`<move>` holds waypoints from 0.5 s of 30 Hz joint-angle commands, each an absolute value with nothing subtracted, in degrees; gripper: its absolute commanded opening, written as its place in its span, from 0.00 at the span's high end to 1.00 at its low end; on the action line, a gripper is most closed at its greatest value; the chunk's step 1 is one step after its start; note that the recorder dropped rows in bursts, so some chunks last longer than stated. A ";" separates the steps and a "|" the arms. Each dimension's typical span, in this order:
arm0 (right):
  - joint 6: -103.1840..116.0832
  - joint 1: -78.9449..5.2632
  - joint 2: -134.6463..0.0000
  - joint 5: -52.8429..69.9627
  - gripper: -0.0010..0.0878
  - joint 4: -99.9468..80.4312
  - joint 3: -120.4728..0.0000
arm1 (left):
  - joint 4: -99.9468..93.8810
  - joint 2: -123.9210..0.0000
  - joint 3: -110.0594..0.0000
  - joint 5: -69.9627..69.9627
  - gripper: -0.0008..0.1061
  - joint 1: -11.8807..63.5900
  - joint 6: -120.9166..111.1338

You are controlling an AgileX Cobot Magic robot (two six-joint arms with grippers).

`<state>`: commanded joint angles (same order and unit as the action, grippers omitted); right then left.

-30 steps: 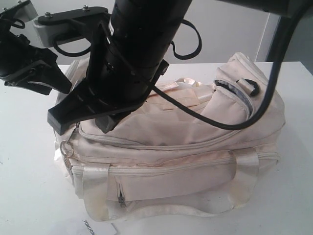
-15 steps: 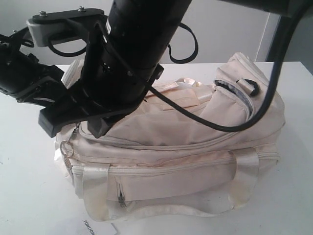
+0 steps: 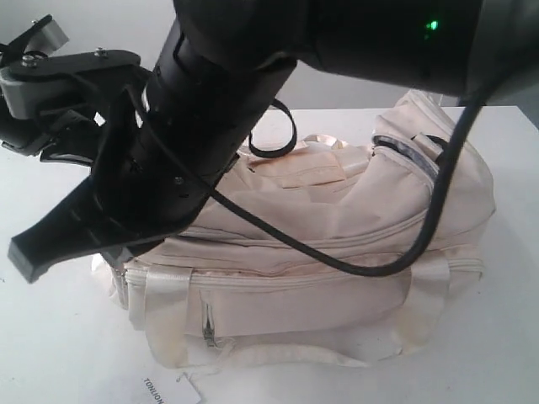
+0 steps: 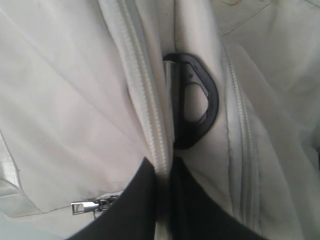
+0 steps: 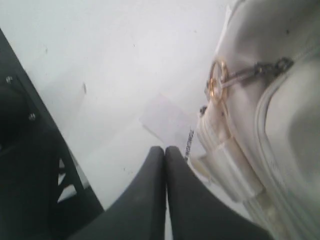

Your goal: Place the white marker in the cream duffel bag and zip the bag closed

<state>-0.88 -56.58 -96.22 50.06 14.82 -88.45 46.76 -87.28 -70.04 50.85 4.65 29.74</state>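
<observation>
At 10 o'clock of the exterior view the left arm sits behind the bulky right arm, which hides its claw there. The wrist view shows the left gripper shut on nothing in front of the cream duffel bag, with a zip seam showing beyond its two dark fingers. A black strap ring lies just beyond them and a silver zip pull is beside them. The right arm crosses from 1 o'clock down to 8 o'clock, over the bag's 9 o'clock end. The right gripper has its fingers pressed flat together, holding nothing, above the white table near the gold keyring. The bag lies across the table's middle, front pocket toward 6 o'clock. A paper tag lies at the bag's 7 o'clock. The white marker shows in no view.
</observation>
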 joint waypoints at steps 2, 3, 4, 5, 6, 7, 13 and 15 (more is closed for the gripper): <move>0.47 -56.58 -96.74 48.26 0.89 14.82 -88.45 | 46.76 -87.28 -70.04 50.94 0.99 4.65 29.74; 0.47 -56.58 -96.98 47.94 0.86 14.72 -88.45 | 46.76 -87.28 -70.04 50.94 0.99 4.65 29.74; 0.91 -56.58 -97.72 47.67 0.79 14.72 -88.45 | 46.86 -87.28 -70.04 51.00 0.99 4.65 29.74; 3.37 -56.58 -98.58 47.67 0.75 14.72 -88.45 | 46.86 -87.28 -70.04 51.00 0.99 4.65 29.74; 5.35 -56.58 -99.20 47.79 0.73 14.72 -88.45 | 46.86 -87.28 -70.04 51.00 0.99 4.65 29.74; 7.68 -56.58 -99.99 47.90 0.70 14.72 -88.45 | 46.86 -87.28 -70.04 51.00 0.99 4.65 29.74; 15.45 -56.58 -100.94 46.94 0.50 11.91 -88.45 | 46.75 -87.28 -70.04 50.77 0.99 4.65 29.74; 17.26 -56.58 -101.31 47.20 0.49 10.16 -88.45 | 46.75 -87.28 -70.04 50.77 0.99 4.65 29.74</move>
<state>17.26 -56.58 -101.31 47.20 10.16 -88.45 46.75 -87.28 -70.04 50.77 4.65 29.74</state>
